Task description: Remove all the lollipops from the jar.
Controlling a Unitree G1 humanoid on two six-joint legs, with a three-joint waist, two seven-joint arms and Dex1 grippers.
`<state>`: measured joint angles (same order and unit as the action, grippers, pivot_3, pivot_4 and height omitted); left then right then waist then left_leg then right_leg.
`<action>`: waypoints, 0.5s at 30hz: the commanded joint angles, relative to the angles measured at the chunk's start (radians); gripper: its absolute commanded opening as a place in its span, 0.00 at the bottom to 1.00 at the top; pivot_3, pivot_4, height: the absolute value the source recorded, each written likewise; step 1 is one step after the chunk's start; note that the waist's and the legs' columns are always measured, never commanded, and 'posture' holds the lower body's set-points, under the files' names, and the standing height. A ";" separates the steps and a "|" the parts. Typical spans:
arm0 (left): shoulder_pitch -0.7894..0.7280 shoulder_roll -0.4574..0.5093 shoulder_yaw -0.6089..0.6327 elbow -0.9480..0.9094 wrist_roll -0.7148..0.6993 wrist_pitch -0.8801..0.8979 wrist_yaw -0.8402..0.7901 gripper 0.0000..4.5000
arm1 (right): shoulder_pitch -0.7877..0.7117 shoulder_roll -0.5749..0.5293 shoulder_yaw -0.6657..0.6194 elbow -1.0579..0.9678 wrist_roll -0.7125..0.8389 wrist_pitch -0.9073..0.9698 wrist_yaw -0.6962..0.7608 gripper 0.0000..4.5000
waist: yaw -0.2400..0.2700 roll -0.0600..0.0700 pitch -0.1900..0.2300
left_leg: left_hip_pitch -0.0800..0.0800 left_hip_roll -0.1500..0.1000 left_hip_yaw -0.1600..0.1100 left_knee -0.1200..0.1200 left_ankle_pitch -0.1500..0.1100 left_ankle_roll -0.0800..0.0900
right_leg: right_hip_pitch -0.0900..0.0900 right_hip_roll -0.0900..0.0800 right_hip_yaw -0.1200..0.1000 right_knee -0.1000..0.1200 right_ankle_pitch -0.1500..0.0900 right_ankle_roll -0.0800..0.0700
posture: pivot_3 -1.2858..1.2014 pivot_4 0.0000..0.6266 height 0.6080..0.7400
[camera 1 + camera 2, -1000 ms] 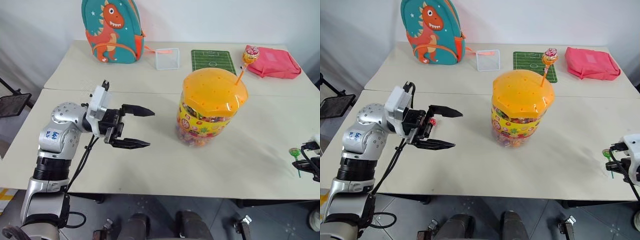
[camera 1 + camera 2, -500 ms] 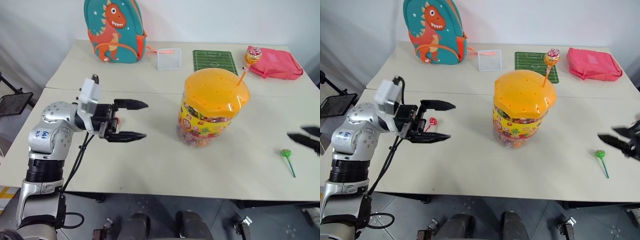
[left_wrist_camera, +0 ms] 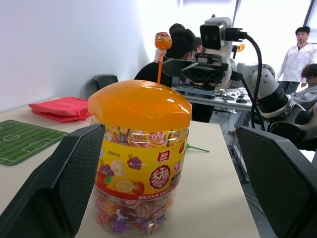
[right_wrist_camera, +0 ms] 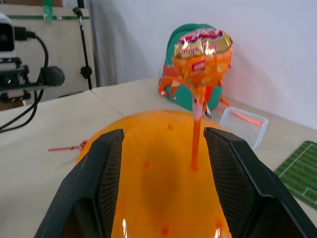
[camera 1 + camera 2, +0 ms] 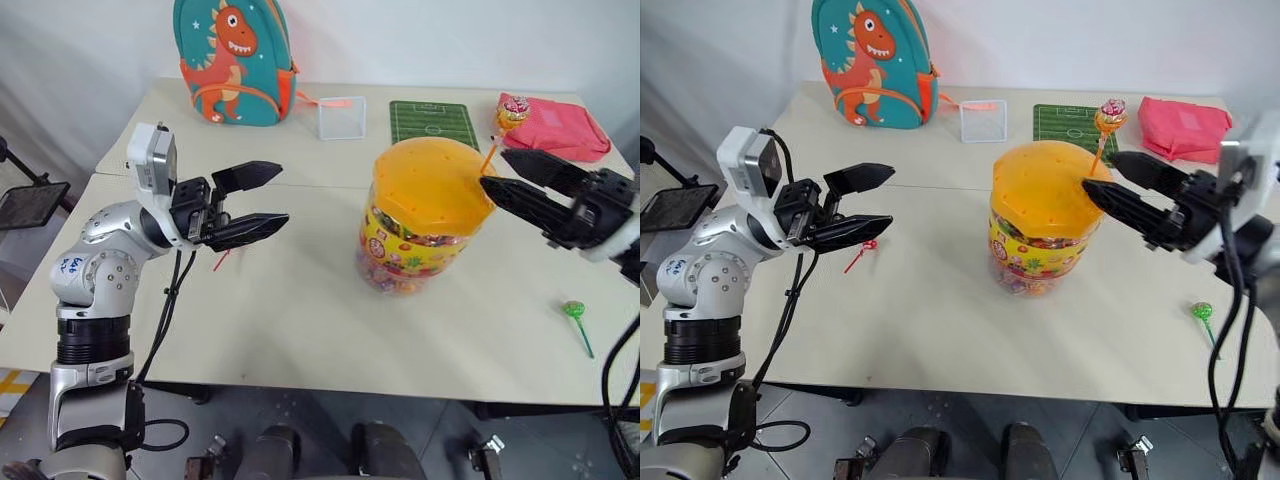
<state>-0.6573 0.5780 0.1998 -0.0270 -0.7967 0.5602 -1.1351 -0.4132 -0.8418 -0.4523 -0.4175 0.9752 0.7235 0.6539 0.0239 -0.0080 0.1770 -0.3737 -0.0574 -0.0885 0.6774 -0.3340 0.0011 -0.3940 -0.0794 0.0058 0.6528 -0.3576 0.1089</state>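
The right gripper (image 4: 161, 148), jaws parted and empty, is lining up either side of the last lollipop (image 4: 202, 52) standing upright by its orange stick in the jar (image 5: 425, 215) lid, while the wide-open left gripper (image 5: 262, 197) is hovering farther away.

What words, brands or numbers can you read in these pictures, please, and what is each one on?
Jar label: a red brand badge and larger white characters, too blurred to read.
Lollipop wrapper, on the orange stick in the lid: printed lettering, not legible.
Left arm shell: blue handwritten marks, too small to read.
Backpack: a dinosaur picture, no words.
Green mat: football pitch lines only, no text.
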 commanded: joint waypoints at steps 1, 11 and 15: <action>-0.003 0.002 0.010 -0.046 -0.015 -0.012 0.003 1.00 | -0.053 0.021 0.021 0.042 -0.046 -0.045 -0.030 0.60 | -0.001 0.000 0.000 | 0.000 0.000 0.000 0.000 0.000 0.000 | 0.000 0.000 0.000 0.000 0.000 0.000 | 0.52 0.24 1.00; 0.006 0.005 0.018 -0.066 -0.017 -0.013 0.014 1.00 | -0.082 0.022 0.031 0.071 -0.043 -0.027 -0.026 0.02 | -0.002 0.000 0.000 | -0.001 0.000 0.000 -0.001 0.000 0.000 | -0.001 0.000 0.000 0.000 0.000 0.000 | 0.52 0.24 1.00; 0.005 0.002 0.013 -0.065 -0.015 -0.017 0.010 1.00 | -0.126 0.023 0.001 0.098 -0.016 -0.035 -0.019 0.01 | -0.003 0.000 0.000 | -0.001 0.000 0.000 -0.001 0.000 0.000 | -0.001 0.000 0.000 0.000 0.000 0.000 | 0.52 0.24 1.00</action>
<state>-0.6543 0.5760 0.1979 -0.0653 -0.7970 0.5591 -1.1239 -0.5053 -0.8106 -0.3970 -0.3127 0.9361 0.7143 0.6348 0.0213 -0.0080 0.1770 -0.3745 -0.0573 -0.0881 0.6770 -0.3339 0.0011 -0.3952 -0.0794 0.0060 0.6530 -0.3576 0.1089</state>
